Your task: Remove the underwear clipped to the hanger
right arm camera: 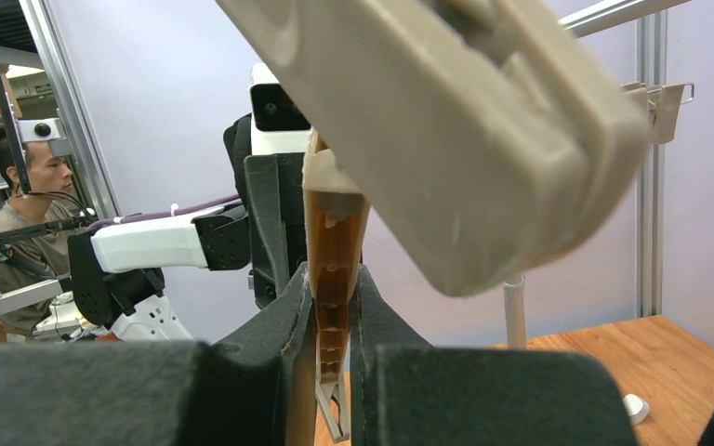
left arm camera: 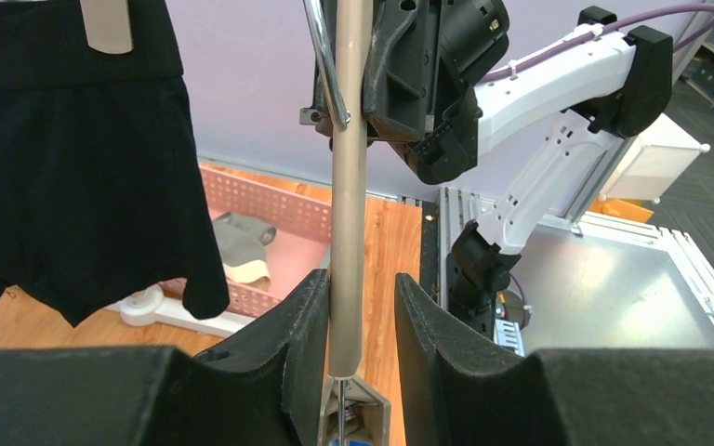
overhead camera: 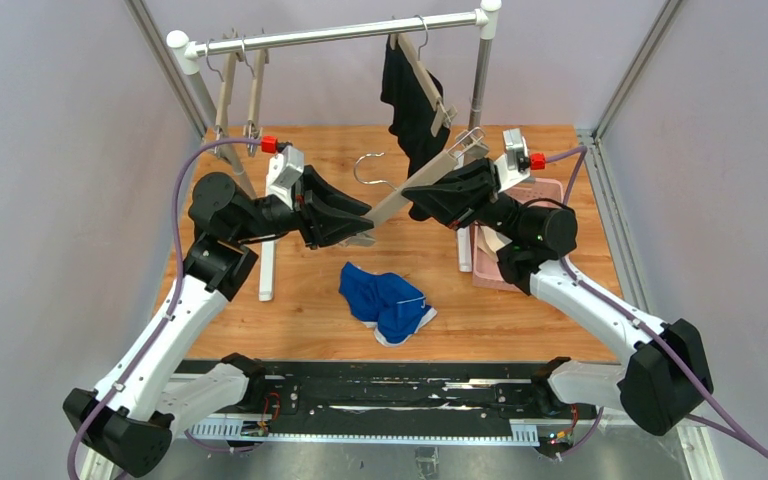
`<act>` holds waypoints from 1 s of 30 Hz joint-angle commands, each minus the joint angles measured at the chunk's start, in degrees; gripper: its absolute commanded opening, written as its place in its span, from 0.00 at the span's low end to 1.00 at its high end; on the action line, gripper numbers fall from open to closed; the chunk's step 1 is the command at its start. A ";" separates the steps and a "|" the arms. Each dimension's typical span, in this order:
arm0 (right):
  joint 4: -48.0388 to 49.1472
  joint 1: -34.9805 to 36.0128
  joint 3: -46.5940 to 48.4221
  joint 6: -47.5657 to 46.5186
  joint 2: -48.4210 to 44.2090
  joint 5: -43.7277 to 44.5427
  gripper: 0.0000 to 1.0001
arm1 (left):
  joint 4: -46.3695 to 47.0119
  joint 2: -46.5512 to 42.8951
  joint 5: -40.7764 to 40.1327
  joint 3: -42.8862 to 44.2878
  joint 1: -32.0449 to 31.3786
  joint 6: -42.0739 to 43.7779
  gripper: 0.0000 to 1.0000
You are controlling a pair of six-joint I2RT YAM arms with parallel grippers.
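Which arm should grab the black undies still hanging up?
Probably right: the right gripper sits closest to the black underwear, while the left gripper is farther off. It must first let go of the empty hanger.

Wood table [overhead camera: 310,320] under both sets of fingers. Steel rail [overhead camera: 360,33] runs above and beyond them. Two bare hangers [overhead camera: 227,95] hang at its end, past the left fingers [left arm camera: 307,316]. Pink mesh basket [left arm camera: 270,200] on the table, low and beyond the left fingers. Man [right arm camera: 19,200] seated outside the cell, far past the right fingers [right arm camera: 288,325], off to their left.
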 commanded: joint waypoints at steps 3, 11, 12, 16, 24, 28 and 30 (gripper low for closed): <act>4.12 1.03 2.82 0.90 1.06 -0.12 0.01 | 1.34 1.13 0.99 0.46 -0.88 -0.51 0.34; 4.34 1.33 4.08 0.84 1.81 -0.28 0.01 | 1.33 1.90 0.72 -0.97 -1.50 -0.40 0.32; 4.35 1.41 4.16 0.86 1.83 -0.29 0.00 | 1.34 2.05 0.86 -1.08 -1.58 -0.34 0.30; 4.35 1.58 4.17 0.84 1.68 -0.29 0.01 | 1.34 2.58 0.90 -1.28 -1.77 -0.42 0.02; 1.70 1.92 2.16 -0.59 0.14 -0.60 0.09 | 1.49 1.18 -1.26 0.31 -2.17 -1.97 0.00; -1.68 1.83 -0.05 -3.09 -1.61 0.18 0.52 | -0.43 -1.21 -3.47 1.42 -2.16 -2.53 0.00; -3.90 1.78 -1.00 -4.60 -2.69 0.41 0.71 | -4.29 -2.22 -4.34 2.79 -2.12 -0.98 0.00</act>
